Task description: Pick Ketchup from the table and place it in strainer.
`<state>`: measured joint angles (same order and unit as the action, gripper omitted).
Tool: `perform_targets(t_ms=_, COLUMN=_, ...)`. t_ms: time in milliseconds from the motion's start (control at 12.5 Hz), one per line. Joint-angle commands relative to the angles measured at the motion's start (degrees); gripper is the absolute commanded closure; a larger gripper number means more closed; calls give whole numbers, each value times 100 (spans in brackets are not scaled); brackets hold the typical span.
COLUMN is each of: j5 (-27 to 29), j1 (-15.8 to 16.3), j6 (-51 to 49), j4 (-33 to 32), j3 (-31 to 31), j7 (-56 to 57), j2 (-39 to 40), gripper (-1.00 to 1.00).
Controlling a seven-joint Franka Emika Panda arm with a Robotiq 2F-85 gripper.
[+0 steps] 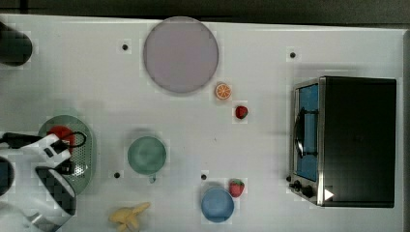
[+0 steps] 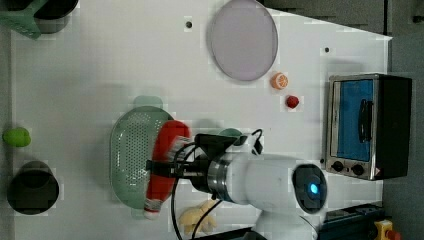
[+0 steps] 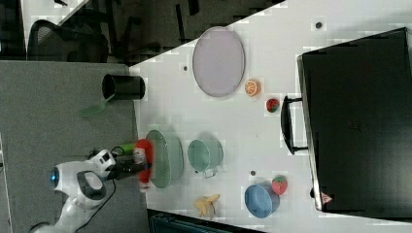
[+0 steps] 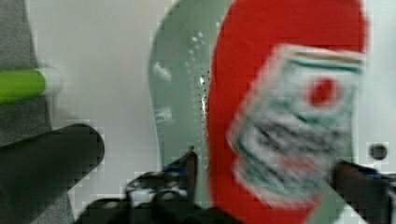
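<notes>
The ketchup (image 2: 167, 145), a red tapered bottle with a white cap, lies tilted over the right rim of the strainer (image 2: 127, 150) in the left view, cap end toward the table's front edge. The strainer is a pale green oval basket with a hole-dotted bottom (image 1: 83, 157). In the wrist view the labelled ketchup (image 4: 280, 70) looks blurred between the two fingers of my gripper (image 4: 266, 163), with a gap beside one fingertip (image 4: 189, 161). The jaws stand wide and open around the bottle. The top view has the ketchup (image 1: 60, 133) partly under my wrist.
A round green bowl (image 1: 147, 154) sits right of the strainer in the top view, with a blue bowl (image 1: 217, 204), strawberry (image 1: 236, 187) and banana (image 1: 129, 215) near the bottom edge. A grey plate (image 1: 180, 54), orange slice (image 1: 223, 91) and toaster oven (image 1: 348, 140) lie farther off.
</notes>
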<state>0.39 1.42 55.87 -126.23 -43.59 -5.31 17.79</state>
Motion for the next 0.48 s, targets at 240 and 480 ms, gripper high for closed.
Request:
perform_targets(t_ms=240, j5=-68, j1=-173, j6=127, j4=128, j3=93, j7=-421, j2=-59, gripper=-100)
perform_targets(t_ms=480, j5=-63, j1=-535, j6=-949, j4=130, j3=165, j7=-421, j2=-683, gripper=-100)
